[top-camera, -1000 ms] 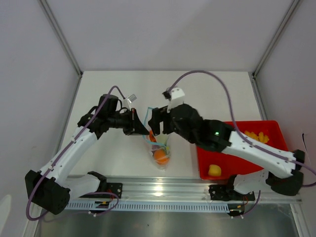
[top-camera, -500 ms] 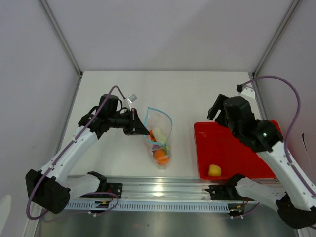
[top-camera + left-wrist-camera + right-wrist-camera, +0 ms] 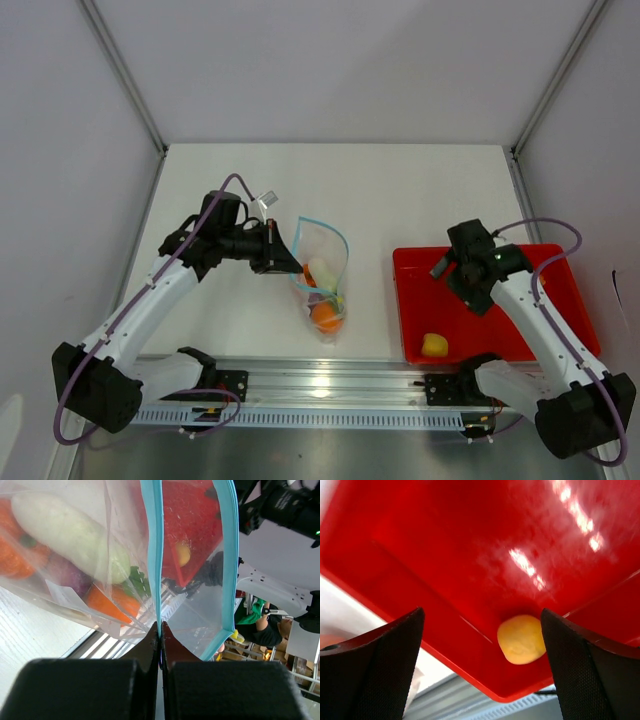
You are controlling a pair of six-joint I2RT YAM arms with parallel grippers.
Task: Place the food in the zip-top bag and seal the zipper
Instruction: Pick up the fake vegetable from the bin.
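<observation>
The clear zip-top bag [image 3: 326, 262] hangs open from my left gripper [image 3: 287, 256], its bottom resting on the table. The left gripper [image 3: 159, 631] is shut on one side of the light-blue zipper [image 3: 153, 555]; the other side [image 3: 229, 565] bows away. Inside the bag lie a white piece [image 3: 65, 530], a dark purple piece and orange food [image 3: 325, 318]. My right gripper [image 3: 466, 287] is open and empty above the red tray [image 3: 420, 300]. In its wrist view the right gripper [image 3: 482, 665] frames one yellow piece [image 3: 521, 639] in the tray's near-left corner, which also shows from above [image 3: 433, 345].
The red tray [image 3: 445, 555] sits at the right near the table's front edge. A metal rail [image 3: 330, 385] runs along the front. Grey walls enclose the white table [image 3: 420, 190] on three sides.
My right arm has swung from the bag's mouth to the right and now hovers over the red tray. The left gripper and the bag have not moved.
</observation>
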